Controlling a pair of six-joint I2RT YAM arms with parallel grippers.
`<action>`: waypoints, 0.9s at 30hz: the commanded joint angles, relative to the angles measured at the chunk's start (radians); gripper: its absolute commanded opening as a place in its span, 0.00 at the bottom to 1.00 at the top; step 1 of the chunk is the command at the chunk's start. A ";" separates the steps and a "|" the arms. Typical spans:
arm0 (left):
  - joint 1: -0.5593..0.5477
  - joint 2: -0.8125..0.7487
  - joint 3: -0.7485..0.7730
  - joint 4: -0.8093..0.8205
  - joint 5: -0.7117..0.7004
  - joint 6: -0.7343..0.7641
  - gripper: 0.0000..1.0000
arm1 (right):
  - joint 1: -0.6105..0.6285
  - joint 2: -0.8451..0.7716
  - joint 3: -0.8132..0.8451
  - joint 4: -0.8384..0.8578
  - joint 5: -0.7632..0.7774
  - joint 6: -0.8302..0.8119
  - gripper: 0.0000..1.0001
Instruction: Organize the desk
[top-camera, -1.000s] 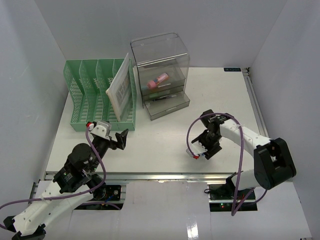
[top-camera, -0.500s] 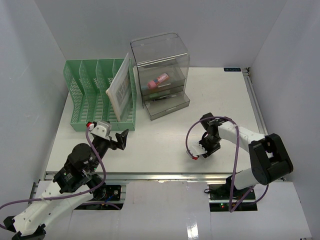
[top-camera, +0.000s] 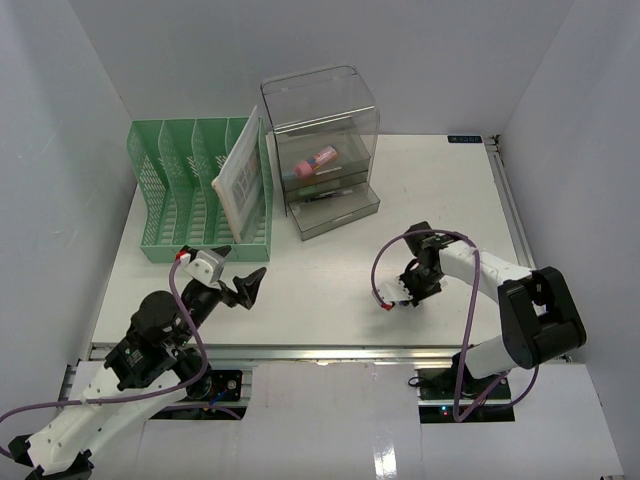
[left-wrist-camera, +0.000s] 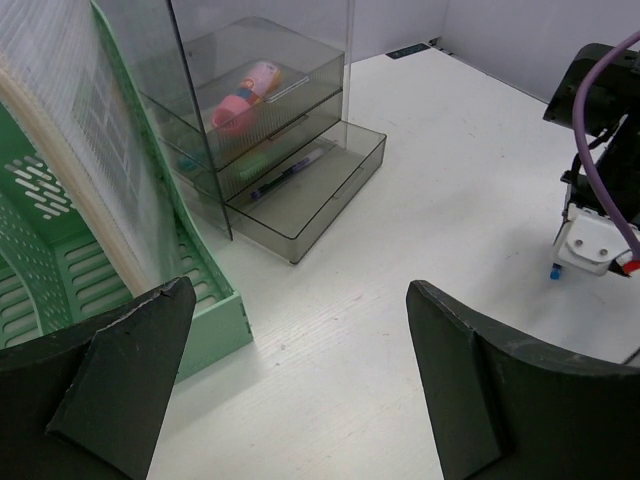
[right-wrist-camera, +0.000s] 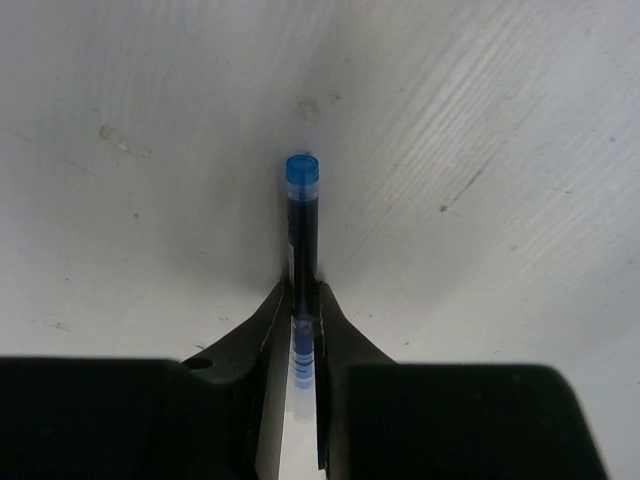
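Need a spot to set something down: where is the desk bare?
Bare: the back right of the desk, from the drawer box to the right edge, and the front middle between the open left gripper and the right gripper, shut on a pen. Crowded: the back left, where rack and drawer box stand side by side.

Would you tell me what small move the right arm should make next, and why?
Probably lift straight up: the right gripper is shut on the slim blue capped pen, which is down at the white desk; the grey box's open bottom drawer seems its likely home.
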 joint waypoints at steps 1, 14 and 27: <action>0.004 0.017 -0.010 0.020 0.057 -0.002 0.98 | -0.009 0.033 0.125 0.023 -0.166 0.208 0.08; 0.004 0.078 -0.023 0.032 0.067 0.000 0.98 | 0.183 0.178 0.541 0.398 -0.100 0.628 0.08; 0.008 0.166 -0.018 0.024 0.091 -0.024 0.98 | 0.281 0.546 0.795 0.557 0.256 0.533 0.26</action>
